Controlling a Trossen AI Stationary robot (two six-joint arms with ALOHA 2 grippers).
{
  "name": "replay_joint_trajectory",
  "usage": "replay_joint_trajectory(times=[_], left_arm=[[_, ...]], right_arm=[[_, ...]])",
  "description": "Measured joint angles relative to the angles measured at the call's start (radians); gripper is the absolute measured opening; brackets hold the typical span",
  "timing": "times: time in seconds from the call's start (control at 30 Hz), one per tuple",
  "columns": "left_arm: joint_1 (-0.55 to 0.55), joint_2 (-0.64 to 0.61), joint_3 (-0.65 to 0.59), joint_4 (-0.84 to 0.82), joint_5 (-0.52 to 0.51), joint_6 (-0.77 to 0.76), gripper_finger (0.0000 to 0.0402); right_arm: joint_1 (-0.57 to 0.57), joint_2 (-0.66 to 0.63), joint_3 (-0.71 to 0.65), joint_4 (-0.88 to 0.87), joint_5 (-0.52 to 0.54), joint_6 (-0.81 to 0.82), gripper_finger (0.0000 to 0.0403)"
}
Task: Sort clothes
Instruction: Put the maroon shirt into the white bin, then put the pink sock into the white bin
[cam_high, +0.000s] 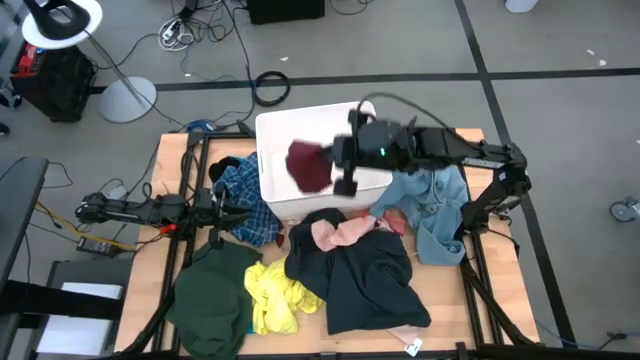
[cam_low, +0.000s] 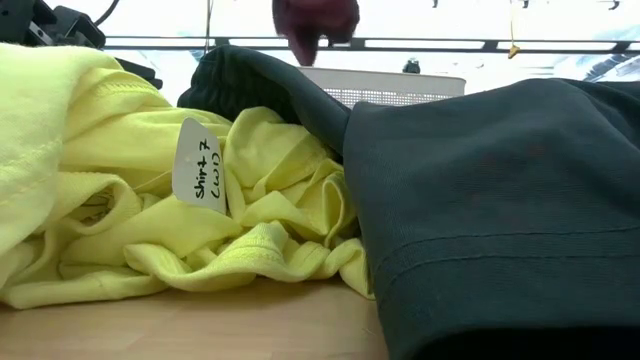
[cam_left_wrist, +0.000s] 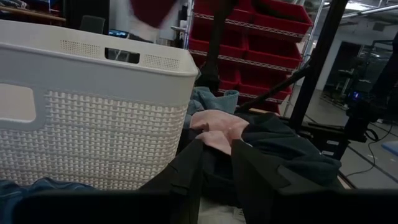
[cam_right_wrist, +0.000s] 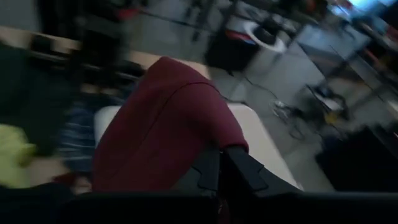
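A maroon garment (cam_high: 308, 166) hangs over the white bin (cam_high: 290, 130), with my right gripper (cam_high: 342, 168) shut on it; it also shows at the top of the low view (cam_low: 315, 25). On the table lie clothes: blue plaid (cam_high: 245, 200), dark green (cam_high: 215, 295), yellow (cam_high: 275, 295), a dark one (cam_high: 365, 275), pink (cam_high: 340, 232) and light blue denim (cam_high: 435, 205). My left gripper (cam_high: 230, 215) rests level at the table's left, open (cam_left_wrist: 216, 168), pointing toward the bin and the pile. My right gripper pinches a bunched part of the maroon garment (cam_right_wrist: 205, 146) between its two fingers. The fingers reach in from the table's right side, slanting down. The cloth hangs slack below them, lifted clear of the table and above the bin's opening.
The bin's woven wall (cam_left_wrist: 93, 137) stands close before my left gripper. A paper tag (cam_low: 198, 165) is pinned to the yellow garment (cam_low: 120, 200). Bare wood shows at the near edge (cam_low: 200, 320). Cables and a lamp stand lie on the floor beyond the table.
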Motion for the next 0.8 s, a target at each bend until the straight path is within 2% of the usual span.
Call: replay_joint_trajectory(times=[0.1, 0.27, 0.37, 0.47, 0.6, 0.8], left_arm=[[0.0, 0.0, 0.0, 0.0, 0.0, 0.0, 0.009], [0.0, 0.0, 0.0, 0.0, 0.0, 0.0, 0.009], [0.0, 0.0, 0.0, 0.0, 0.0, 0.0, 0.009], [0.0, 0.0, 0.0, 0.0, 0.0, 0.0, 0.009], [0.0, 0.0, 0.0, 0.0, 0.0, 0.0, 0.009], [0.0, 0.0, 0.0, 0.0, 0.0, 0.0, 0.009]], right_arm=[[-0.107, 0.0, 0.0, -0.023, -0.05, 0.029, 0.0007], [-0.297, 0.0, -0.006, -0.066, -0.286, 0.181, 0.0021], [-0.385, -0.001, -0.032, -0.091, -0.414, 0.22, 0.0041], [-0.438, -0.001, -0.081, -0.118, -0.493, 0.223, 0.0075], [-0.465, -0.001, -0.147, -0.134, -0.526, 0.186, 0.0132], [-0.483, -0.008, -0.133, -0.189, -0.509, 0.12, 0.0196]])
